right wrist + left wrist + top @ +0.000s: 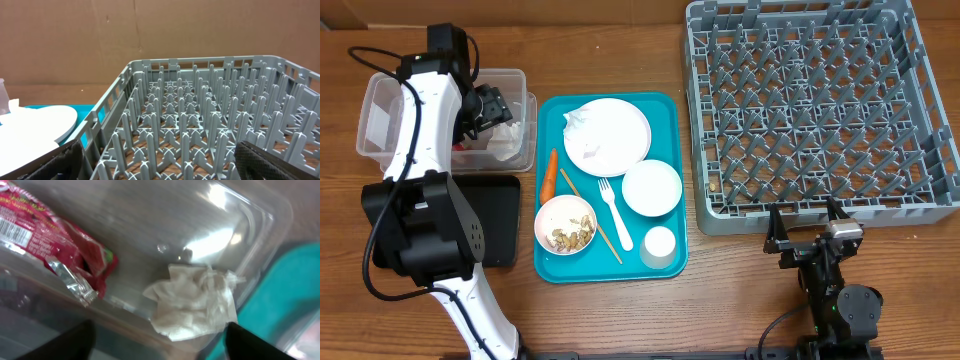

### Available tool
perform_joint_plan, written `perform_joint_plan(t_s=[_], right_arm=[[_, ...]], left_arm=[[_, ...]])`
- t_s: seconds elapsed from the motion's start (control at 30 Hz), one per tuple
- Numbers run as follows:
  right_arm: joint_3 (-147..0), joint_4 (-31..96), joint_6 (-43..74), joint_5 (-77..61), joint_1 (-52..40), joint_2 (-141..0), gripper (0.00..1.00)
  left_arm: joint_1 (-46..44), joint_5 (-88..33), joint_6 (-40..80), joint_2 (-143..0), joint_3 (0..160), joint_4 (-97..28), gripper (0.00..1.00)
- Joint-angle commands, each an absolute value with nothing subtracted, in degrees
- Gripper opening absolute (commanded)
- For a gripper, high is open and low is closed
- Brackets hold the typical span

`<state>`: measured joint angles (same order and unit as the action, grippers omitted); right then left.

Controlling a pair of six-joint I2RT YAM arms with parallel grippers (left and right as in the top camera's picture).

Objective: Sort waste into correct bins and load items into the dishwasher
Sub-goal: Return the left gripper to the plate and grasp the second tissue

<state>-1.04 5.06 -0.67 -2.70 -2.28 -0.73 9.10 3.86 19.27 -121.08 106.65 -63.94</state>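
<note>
Crumpled napkin (195,302) lies in the clear plastic bin (240,210), just past the left claw (159,342), which is spread and empty. A red wrapper (60,250) lies beside the napkin, not touching it. The right claw (807,225), also spread and empty, sits well above the wooden surface (740,300) before the grey dishwasher rack (740,222). A teal tray (548,268) between bin and rack carries a cup (659,245), a bowl of scraps (565,225), a carrot (551,172) and a plate (607,135).
</note>
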Motion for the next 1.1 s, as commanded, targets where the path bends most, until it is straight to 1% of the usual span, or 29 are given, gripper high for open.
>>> perform_joint_plan(t_s=[0.0, 0.07, 0.1, 0.2, 0.33, 0.43, 0.6, 0.7, 0.73, 0.77, 0.9, 1.07], right_arm=[[-0.45, 4.64, -0.89, -2.68, -2.17, -0.16, 1.00], [-0.45, 4.64, -0.89, -2.68, -2.17, -0.16, 1.00], [-0.45, 4.64, -0.89, -2.68, -2.17, -0.16, 1.00], [-0.45, 4.64, -0.89, -2.68, -2.17, -0.16, 1.00], [-0.45, 4.64, -0.89, -2.68, -2.17, -0.16, 1.00], [-0.45, 4.64, -0.89, -2.68, -2.17, -0.16, 1.00], [-0.45, 4.64, -0.89, -2.68, -2.17, -0.16, 1.00], [-0.45, 4.64, -0.89, -2.68, -2.17, -0.16, 1.00], [-0.45, 4.64, -0.89, -2.68, -2.17, -0.16, 1.00], [-0.45, 4.64, -0.89, -2.68, -2.17, -0.16, 1.00], [-0.45, 4.64, -0.89, -2.68, -2.17, -0.16, 1.00], [-0.45, 4.64, -0.89, -2.68, -2.17, -0.16, 1.00]], left_arm=[[9.08, -1.76, 17.04, -120.97, 111.26, -65.93, 0.93], [8.97, -3.55, 16.64, -120.97, 114.80, -68.14, 0.92], [8.88, -4.23, 16.60, -120.95, 116.77, -69.30, 0.88], [8.27, -5.72, 16.56, -120.68, 123.83, -73.54, 0.84], [5.98, -6.04, 16.67, -119.66, 132.03, -78.35, 0.84], [3.01, -6.02, 16.64, -118.78, 135.06, -80.77, 0.86], [-3.05, -5.96, 16.67, -118.76, 134.65, -83.79, 0.89], [-6.81, -4.78, 16.73, -118.78, 132.62, -83.55, 0.93], [-8.05, -3.86, 16.91, -118.78, 131.72, -83.15, 0.95], [-9.23, -2.76, 17.02, -118.78, 130.63, -82.54, 1.00], [-13.30, 2.33, 21.21, -118.78, 125.14, -79.79, 1.00], [-15.84, 3.40, 21.67, -118.78, 117.36, -73.21, 1.00]])
